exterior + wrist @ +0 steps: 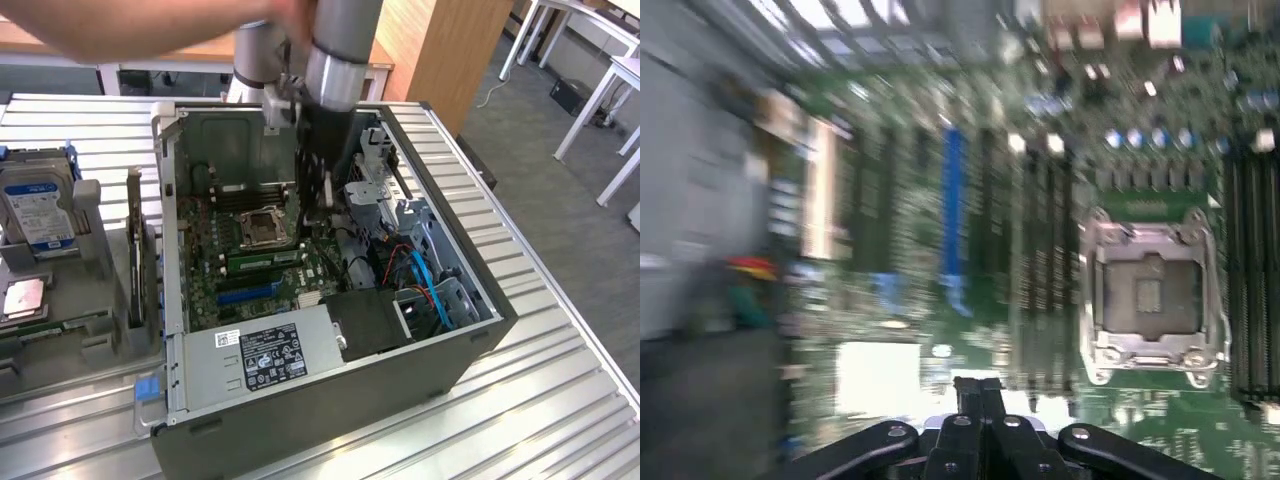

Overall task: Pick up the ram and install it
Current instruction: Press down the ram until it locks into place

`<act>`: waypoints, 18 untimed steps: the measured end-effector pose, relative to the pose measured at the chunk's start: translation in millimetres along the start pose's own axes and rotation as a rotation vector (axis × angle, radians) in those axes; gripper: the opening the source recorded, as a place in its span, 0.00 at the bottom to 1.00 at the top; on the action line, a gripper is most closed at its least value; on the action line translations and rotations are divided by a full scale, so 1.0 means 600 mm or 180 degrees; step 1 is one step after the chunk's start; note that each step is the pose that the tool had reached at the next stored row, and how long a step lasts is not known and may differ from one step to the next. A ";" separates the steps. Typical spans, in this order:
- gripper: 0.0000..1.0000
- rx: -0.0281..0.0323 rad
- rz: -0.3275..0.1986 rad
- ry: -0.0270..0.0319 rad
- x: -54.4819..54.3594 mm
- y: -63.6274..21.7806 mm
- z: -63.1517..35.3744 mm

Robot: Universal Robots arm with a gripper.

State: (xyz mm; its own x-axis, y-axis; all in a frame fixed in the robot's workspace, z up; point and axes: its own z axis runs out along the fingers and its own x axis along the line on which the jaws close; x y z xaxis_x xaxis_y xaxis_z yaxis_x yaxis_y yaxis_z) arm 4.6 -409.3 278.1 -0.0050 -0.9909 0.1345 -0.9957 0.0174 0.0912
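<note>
Green ram stick (pixel 262 260) lies seated in a motherboard slot at centre frame of the exterior view, just below the CPU socket (pixel 262 228), inside the open computer case (pixel 330 400). Gripper (pixel 322 195) hangs above the board right of the socket, fingers (pixel 980 400) pressed together, holding nothing. 1 hard drive (pixel 35 205) stands in a holder at left frame.

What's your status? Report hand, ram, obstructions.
Hand shut, nothing seen held, inside the case. Ram on the board, beside the socket, apart from hand. Person's arm over the case.
</note>
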 end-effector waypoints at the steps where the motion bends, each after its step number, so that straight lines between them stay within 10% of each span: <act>1: 0.10 -0.0014 0.0003 0.0046 -0.001 0.000 -0.010; 4: 0.10 -0.0031 0.0005 0.0102 -0.004 0.000 -0.022; 14: 0.10 -0.0018 0.0003 0.0060 -0.010 -0.003 -0.014; 16: 0.10 -0.0011 0.0002 0.0038 -0.014 -0.004 -0.010; 18: 0.10 0.0009 -0.0001 -0.0028 -0.027 -0.008 0.004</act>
State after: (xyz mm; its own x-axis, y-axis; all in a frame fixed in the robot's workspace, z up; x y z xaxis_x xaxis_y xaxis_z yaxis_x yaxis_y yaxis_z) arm 9.5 -393.8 273.1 -0.0054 -0.9920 0.1258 -0.9959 0.0167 0.0885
